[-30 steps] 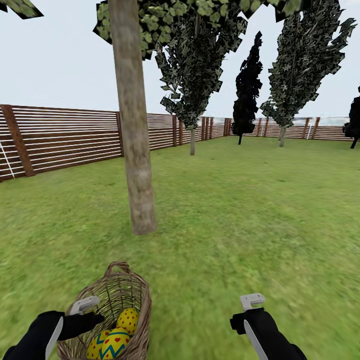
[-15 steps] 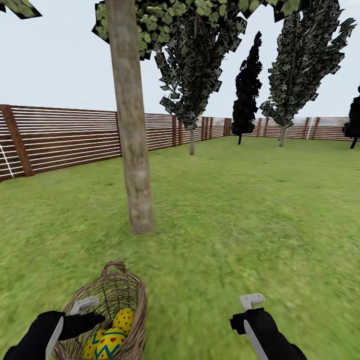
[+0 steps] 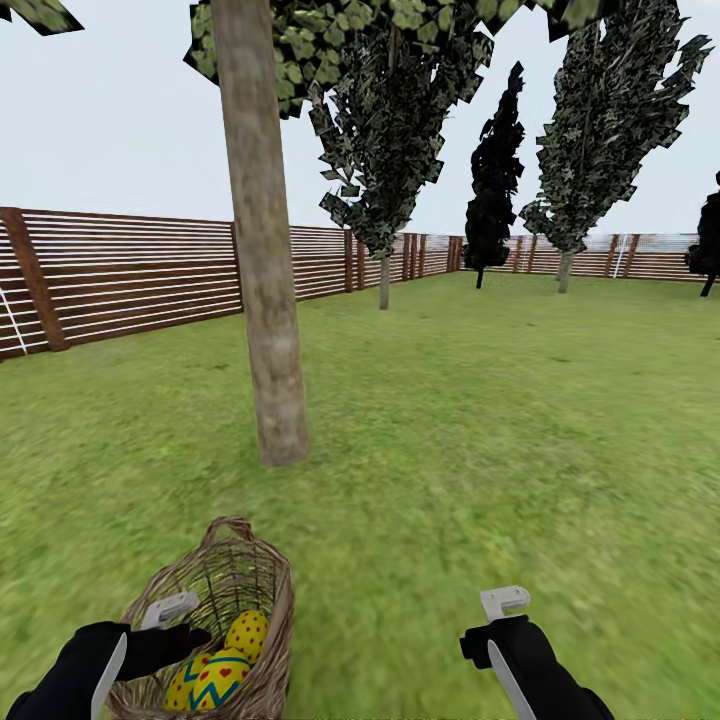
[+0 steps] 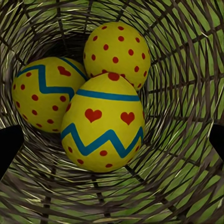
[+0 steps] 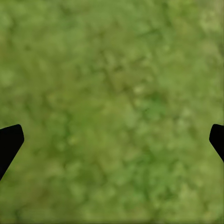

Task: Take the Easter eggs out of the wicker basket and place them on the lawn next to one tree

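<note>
The wicker basket stands on the lawn at the bottom left of the head view, a short way in front of a tree with a pale bare trunk. Three yellow Easter eggs lie inside it: one with red dots, one with hearts and a teal zigzag, and one with dots and a zigzag. My left gripper hangs open over the basket's mouth, touching no egg. Over bare grass to the right, my right gripper is open and empty.
A brown slat fence rings the garden. Farther back stand a leafy tree, a near-black cone-shaped tree and another leafy tree. Open grass stretches to the right of the near trunk.
The whole view has shifted slightly, so the basket and the trunk sit a little further left in the picture. Both grippers keep the same pose, and the eggs stay in the basket.
</note>
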Robot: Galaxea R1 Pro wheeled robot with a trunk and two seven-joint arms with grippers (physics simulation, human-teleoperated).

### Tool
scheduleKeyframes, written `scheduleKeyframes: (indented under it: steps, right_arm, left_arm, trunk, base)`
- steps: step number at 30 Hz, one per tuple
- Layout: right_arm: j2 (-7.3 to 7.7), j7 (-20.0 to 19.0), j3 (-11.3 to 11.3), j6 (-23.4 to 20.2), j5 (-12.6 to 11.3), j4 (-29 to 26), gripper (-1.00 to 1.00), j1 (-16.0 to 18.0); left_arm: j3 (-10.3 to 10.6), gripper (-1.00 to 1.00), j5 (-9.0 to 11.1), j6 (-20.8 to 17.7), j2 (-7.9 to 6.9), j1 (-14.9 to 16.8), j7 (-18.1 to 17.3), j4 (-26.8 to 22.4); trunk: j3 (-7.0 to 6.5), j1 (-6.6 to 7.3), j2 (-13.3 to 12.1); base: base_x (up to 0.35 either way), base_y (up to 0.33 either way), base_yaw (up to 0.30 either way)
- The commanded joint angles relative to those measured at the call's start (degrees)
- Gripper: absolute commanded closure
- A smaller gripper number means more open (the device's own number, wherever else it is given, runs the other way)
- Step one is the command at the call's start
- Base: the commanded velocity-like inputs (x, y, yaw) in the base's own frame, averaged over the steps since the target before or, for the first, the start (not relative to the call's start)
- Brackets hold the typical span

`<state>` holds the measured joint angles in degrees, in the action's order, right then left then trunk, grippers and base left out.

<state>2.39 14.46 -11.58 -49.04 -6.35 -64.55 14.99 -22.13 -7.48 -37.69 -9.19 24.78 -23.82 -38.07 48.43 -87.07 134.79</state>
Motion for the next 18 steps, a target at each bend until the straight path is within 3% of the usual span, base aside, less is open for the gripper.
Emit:
scheduleKeyframes:
  steps: [1, 10, 18]
  right_arm:
    - [0.07, 0.6, -0.2, -0.2, -0.6, -0.1, -1.0, 0.0]
    - [0.07, 0.6, -0.2, -0.2, -0.6, -0.1, -1.0, 0.0]
    - [0.07, 0.6, -0.2, -0.2, -0.6, -0.1, -1.0, 0.0]
  left_arm:
    - [-0.3, -1.0, -0.6, -0.2, 0.05, 0.0, -0.5, -0.1]
    - [-0.3, -1.0, -0.6, -0.2, 0.11, 0.1, -0.5, -0.1]
    - [-0.3, -1.0, -0.5, -0.2, 0.3, 0.0, -0.5, -0.1]
  trunk:
    - [0.06, 0.01, 0.0]
    - [1.32, -1.53, 2.8]
    - [1.32, -1.53, 2.8]
  base:
    - [0.0, 0.0, 0.0]
    - [0.0, 0.0, 0.0]
    - [0.0, 0.0, 0.0]
